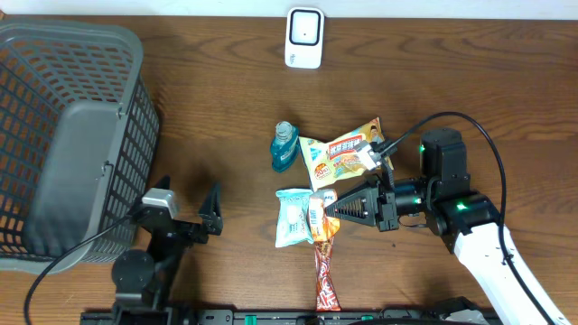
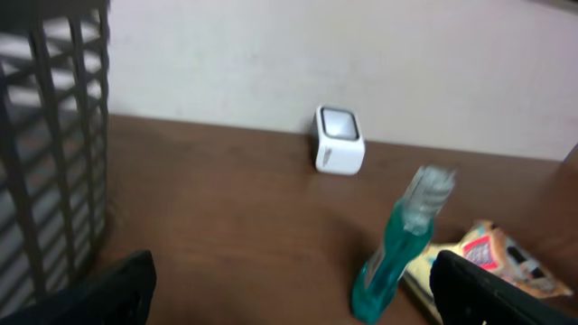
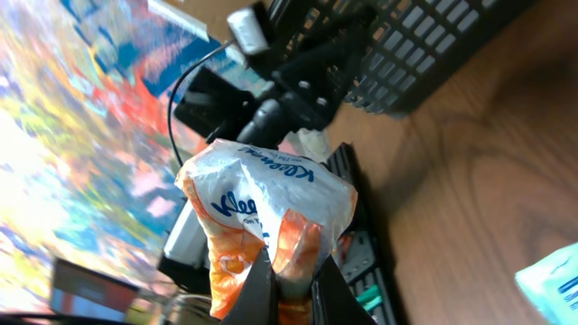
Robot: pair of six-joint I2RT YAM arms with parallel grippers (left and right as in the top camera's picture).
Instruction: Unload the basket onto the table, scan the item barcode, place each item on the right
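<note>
My right gripper (image 1: 327,209) is shut on a small orange-and-white packet (image 1: 316,217), pinching its end well above the table. In the right wrist view the packet (image 3: 266,212) sticks up from between the closed fingers (image 3: 256,293); no barcode shows on it. The white scanner (image 1: 304,38) stands at the table's far edge, and in the left wrist view the scanner (image 2: 340,139) sits against the wall. My left gripper (image 1: 188,214) is open and holds nothing, raised at the front left; its fingers (image 2: 108,293) frame bare wood.
A grey mesh basket (image 1: 63,135) fills the left side. A teal bottle (image 1: 284,147) stands mid-table beside a yellow snack packet (image 1: 341,155). A white-blue tissue packet (image 1: 292,218) and a long red wrapper (image 1: 325,275) lie by the held packet.
</note>
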